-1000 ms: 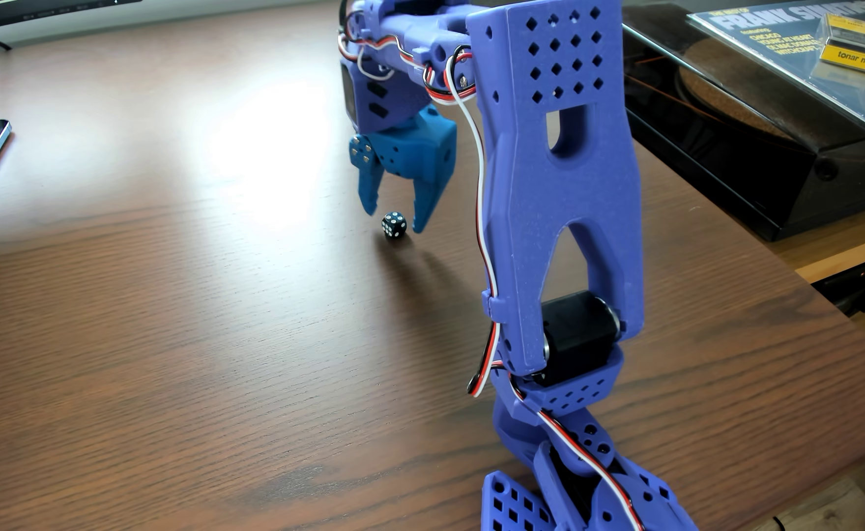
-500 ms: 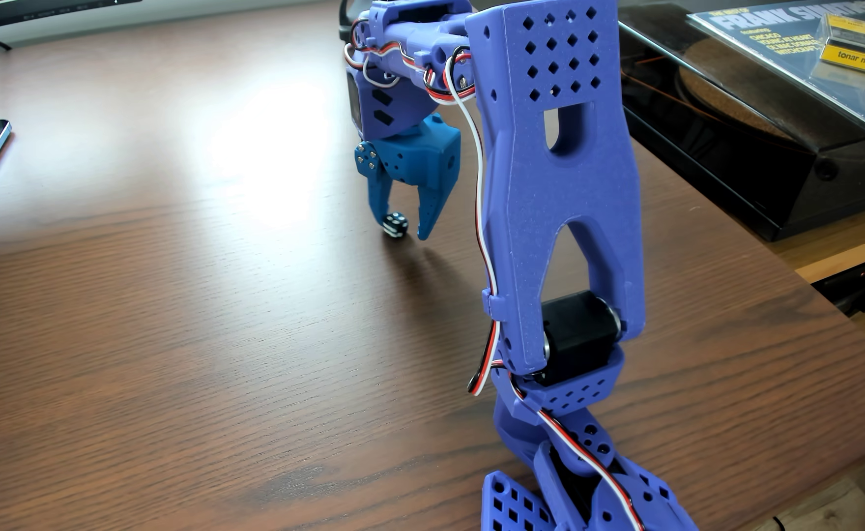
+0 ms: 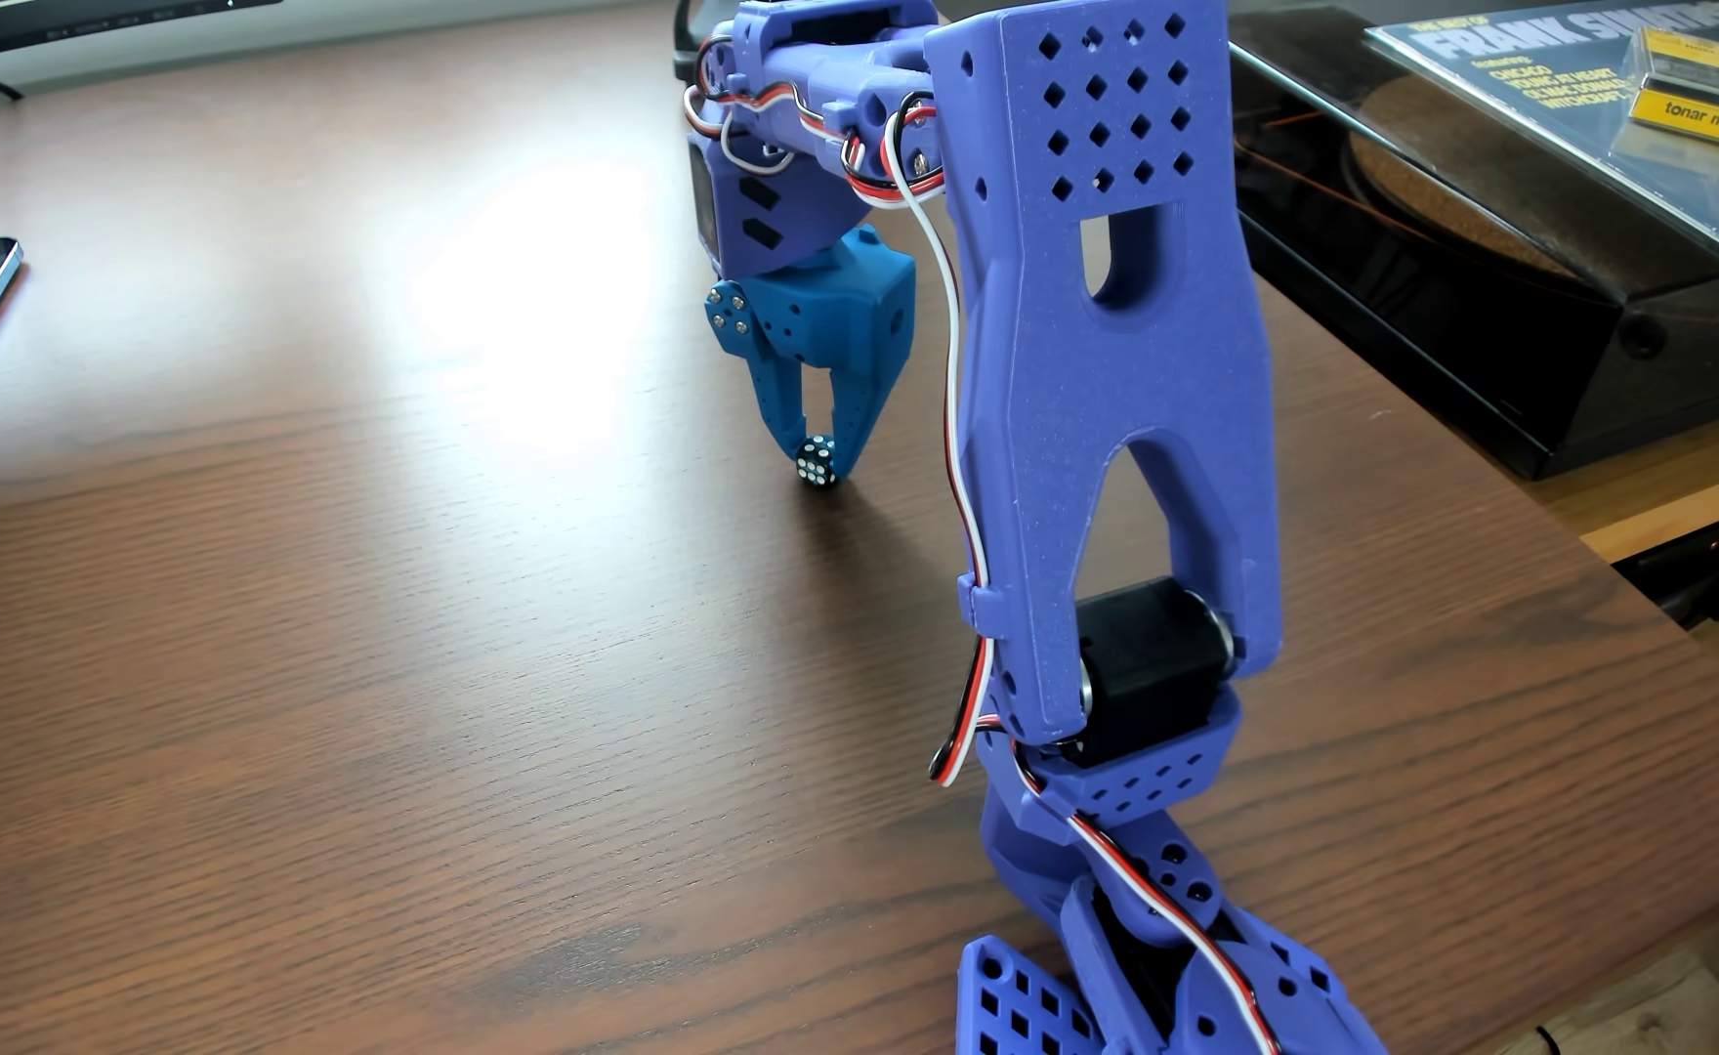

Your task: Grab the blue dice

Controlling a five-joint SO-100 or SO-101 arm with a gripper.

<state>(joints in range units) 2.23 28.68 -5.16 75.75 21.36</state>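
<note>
Wood table (image 3: 328, 629) — gripper (image 3: 819, 469) pinching blue dice (image 3: 816, 462).

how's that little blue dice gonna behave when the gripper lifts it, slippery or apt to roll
The blue dice looks stiff and probably very light, being far smaller than the gripper pinching it at its tips. Its rounded corners and glossy faces suggest it could slip or twist out. If dropped on the smooth table, it would likely tumble.
</note>
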